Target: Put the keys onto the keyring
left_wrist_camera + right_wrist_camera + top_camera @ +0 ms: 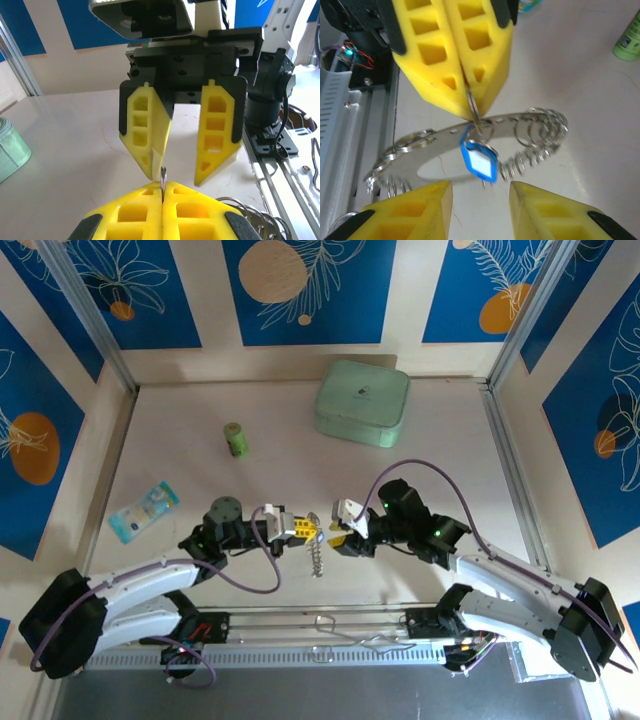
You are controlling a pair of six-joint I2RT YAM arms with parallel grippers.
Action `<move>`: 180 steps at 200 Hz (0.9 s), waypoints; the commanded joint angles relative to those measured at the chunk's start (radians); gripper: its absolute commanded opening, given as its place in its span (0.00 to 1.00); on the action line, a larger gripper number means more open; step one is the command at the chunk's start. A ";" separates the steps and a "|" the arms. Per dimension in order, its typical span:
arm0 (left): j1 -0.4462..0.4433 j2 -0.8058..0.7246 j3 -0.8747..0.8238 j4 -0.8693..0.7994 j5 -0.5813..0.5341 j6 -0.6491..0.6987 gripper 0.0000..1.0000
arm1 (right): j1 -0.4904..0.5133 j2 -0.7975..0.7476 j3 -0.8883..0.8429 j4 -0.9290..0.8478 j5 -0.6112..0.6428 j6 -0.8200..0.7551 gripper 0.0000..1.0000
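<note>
Left hand (470, 107) pinching keyring (505, 122) | right hand (176, 172) agape | green case (362, 403) closed

Pale worktop (280, 475): mint-green case (362, 403) far centre-right, green cylinder (236, 439) left of it, blue-white packet (144, 510) lying flat near left wall

Yellow jaws; silvery keyring (506, 123); blue tag (479, 163); mint-green case (362, 403).

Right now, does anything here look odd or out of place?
Only the keyring: it dangles in mid-air from one thin loop pinched in the shut left gripper, blue tag hanging. The right gripper is open.
</note>
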 commanded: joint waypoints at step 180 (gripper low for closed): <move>-0.005 0.010 0.031 0.021 -0.031 0.002 0.00 | -0.027 -0.027 0.069 -0.019 -0.017 -0.039 0.00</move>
